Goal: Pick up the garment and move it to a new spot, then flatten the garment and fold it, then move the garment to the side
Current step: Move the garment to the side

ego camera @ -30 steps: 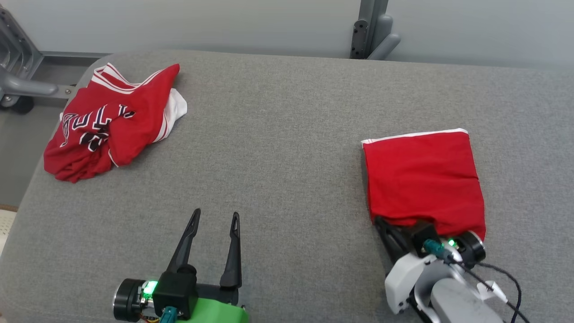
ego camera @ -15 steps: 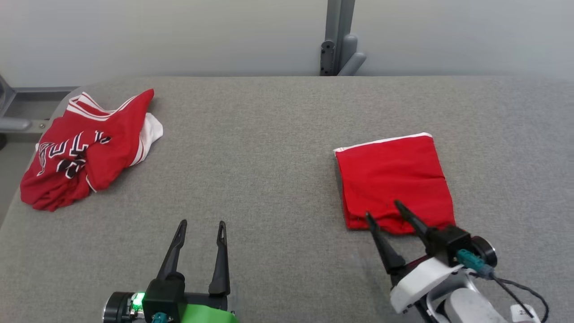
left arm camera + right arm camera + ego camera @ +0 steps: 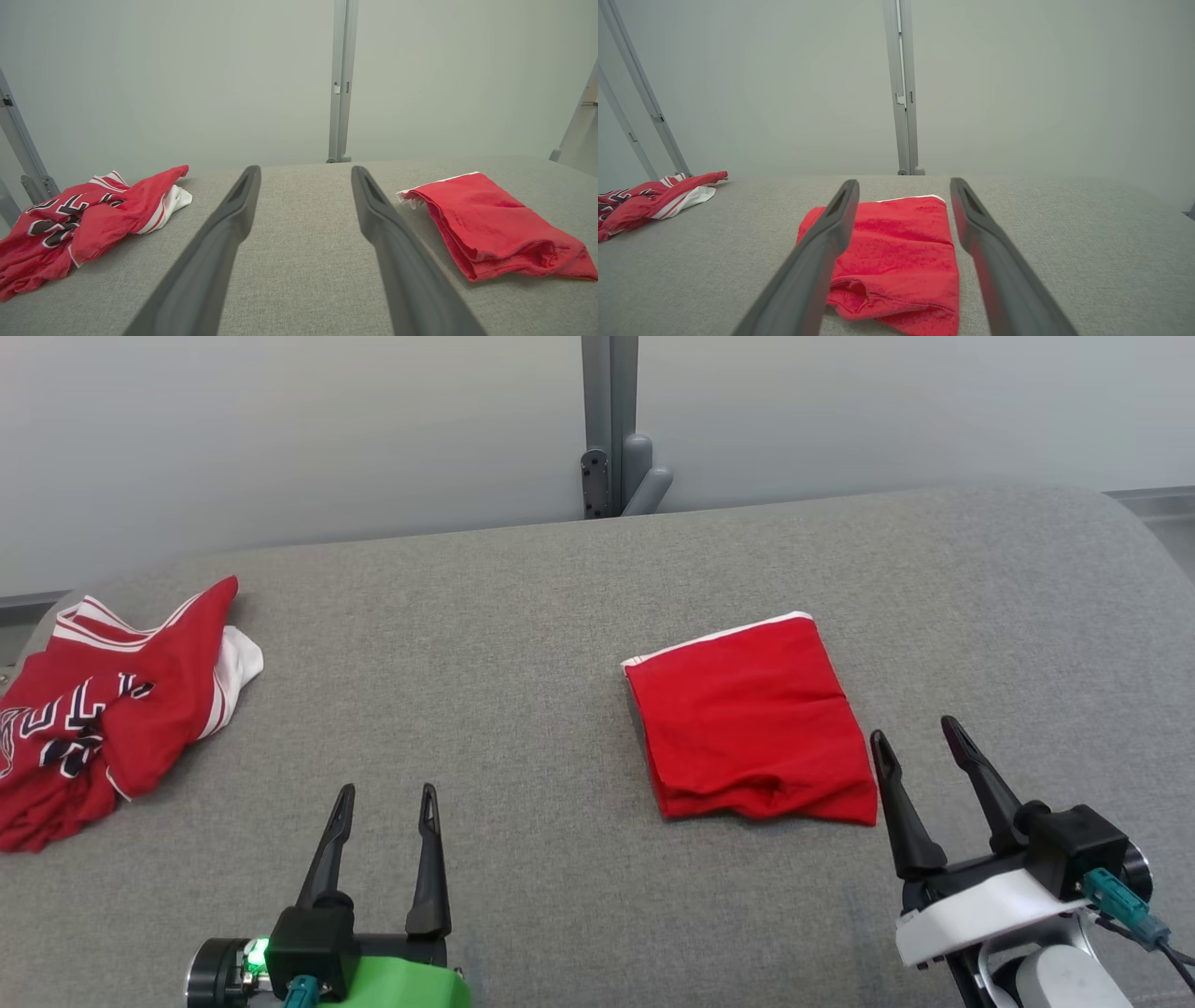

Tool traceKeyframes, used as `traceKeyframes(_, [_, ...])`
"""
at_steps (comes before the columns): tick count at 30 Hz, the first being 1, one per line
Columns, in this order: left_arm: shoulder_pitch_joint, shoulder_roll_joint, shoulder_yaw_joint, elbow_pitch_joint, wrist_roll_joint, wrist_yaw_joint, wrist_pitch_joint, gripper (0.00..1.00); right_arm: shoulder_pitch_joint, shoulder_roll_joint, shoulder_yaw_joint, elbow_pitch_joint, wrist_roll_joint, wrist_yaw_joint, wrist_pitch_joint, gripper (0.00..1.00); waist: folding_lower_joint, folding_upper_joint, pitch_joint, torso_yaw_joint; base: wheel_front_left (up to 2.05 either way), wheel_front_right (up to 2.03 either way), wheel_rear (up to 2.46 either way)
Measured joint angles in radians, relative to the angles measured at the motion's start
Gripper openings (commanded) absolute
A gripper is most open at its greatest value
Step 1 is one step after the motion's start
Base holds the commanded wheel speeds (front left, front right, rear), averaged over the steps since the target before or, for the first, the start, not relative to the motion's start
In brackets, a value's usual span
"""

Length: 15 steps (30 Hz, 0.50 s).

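The folded garment (image 3: 747, 719) lies on the padded table (image 3: 523, 644) right of centre; a crumpled jersey (image 3: 103, 709) lies at its left edge, well apart; a post (image 3: 609, 429) stands behind.

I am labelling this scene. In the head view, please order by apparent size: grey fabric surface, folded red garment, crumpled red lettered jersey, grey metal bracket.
Largest: grey fabric surface.
Next, about alike: folded red garment and crumpled red lettered jersey; the jersey is cut by the picture's edge.
Smallest: grey metal bracket.
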Motion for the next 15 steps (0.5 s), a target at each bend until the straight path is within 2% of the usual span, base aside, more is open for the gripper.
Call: traceKeyframes(15, [0.056,0.0,0.002,-0.001,0.01,0.003,0.0,1.0,0.097,-0.006,-0.002,-0.053,-0.006,0.0,0.0,1.0,0.0,0.0,-0.027,-0.007,0.0,0.0,0.0])
